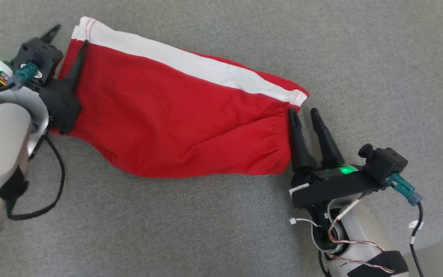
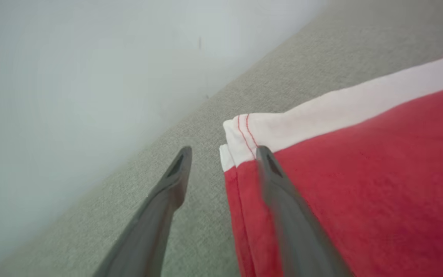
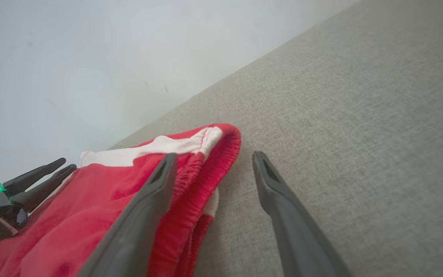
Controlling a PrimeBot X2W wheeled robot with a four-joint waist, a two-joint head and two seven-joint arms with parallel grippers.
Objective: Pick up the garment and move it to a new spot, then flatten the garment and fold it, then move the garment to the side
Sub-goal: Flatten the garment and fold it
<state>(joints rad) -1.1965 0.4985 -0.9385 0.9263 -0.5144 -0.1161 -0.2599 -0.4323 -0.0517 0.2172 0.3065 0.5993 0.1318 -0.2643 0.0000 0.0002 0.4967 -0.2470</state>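
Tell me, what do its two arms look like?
Pale rounded forearms with black bands. The left gripper and right gripper are black, each with two long tapering fingers, a green light and a teal plug. A black cable loops off the left; red-and-white wires cross the right.

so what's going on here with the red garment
A two-armed robot is working on a red garment with a white stripe, which lies spread out on a grey fabric surface. The left gripper is at one end and the right gripper is at the other, elasticated end. Both stand open, so neither is gripping the cloth at this moment.
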